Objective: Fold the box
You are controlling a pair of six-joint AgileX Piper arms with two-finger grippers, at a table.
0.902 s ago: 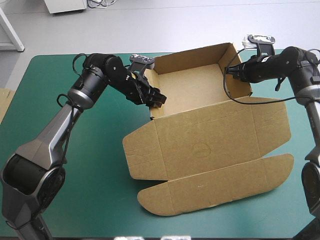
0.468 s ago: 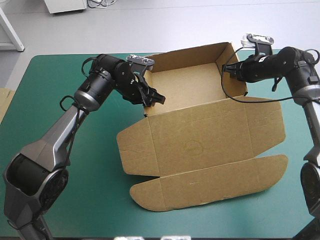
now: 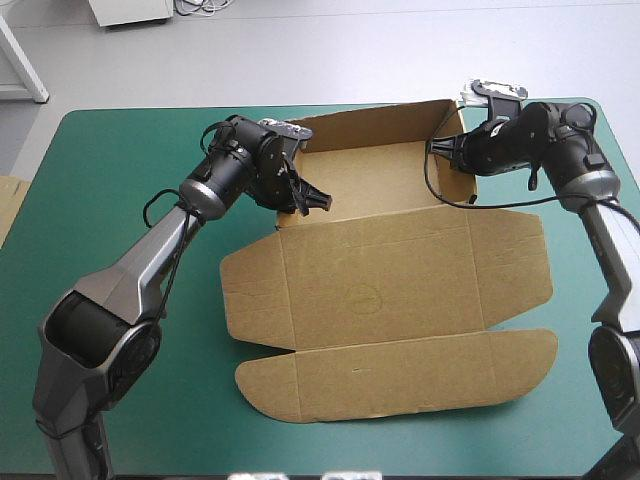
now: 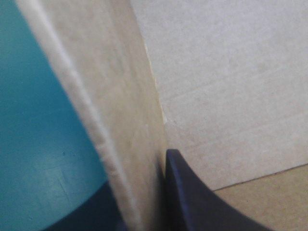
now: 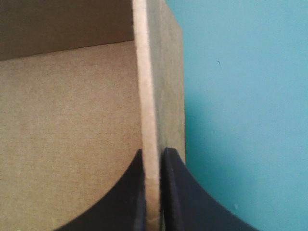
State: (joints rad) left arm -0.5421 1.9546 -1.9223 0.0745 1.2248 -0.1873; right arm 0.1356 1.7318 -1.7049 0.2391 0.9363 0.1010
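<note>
Two robot arms work at a table (image 3: 100,180) with a teal-green cover, where the brown box (image 3: 385,270) is held a little right of centre, its far end near the table's far edge. The lid (image 3: 380,290) hangs out toward the robot, its side flaps and long rounded front flap (image 3: 400,375) spread above the cover. Beyond it the tray (image 3: 370,180) stands open, with all its walls raised.

The left side wall (image 4: 120,96) and the right side wall (image 5: 151,72) are each pinched near the corner where the tray meets the lid. The left gripper (image 3: 308,200) has its black fingers all but closed, one inside the tray and one outside, with board between them. The right gripper (image 3: 447,152) clamps its wall the same way, fingers nearly together on the wall's top edge.

The step in hand appears to be lowering the lifted box to the table, with the tray essentially formed. The next move likely calls for both grippers to set the box down on the table, then let go evenly and lift straight off, without dragging the walls outward or shifting the box.

A strip of more board (image 3: 8,205) shows at the table's left edge.
</note>
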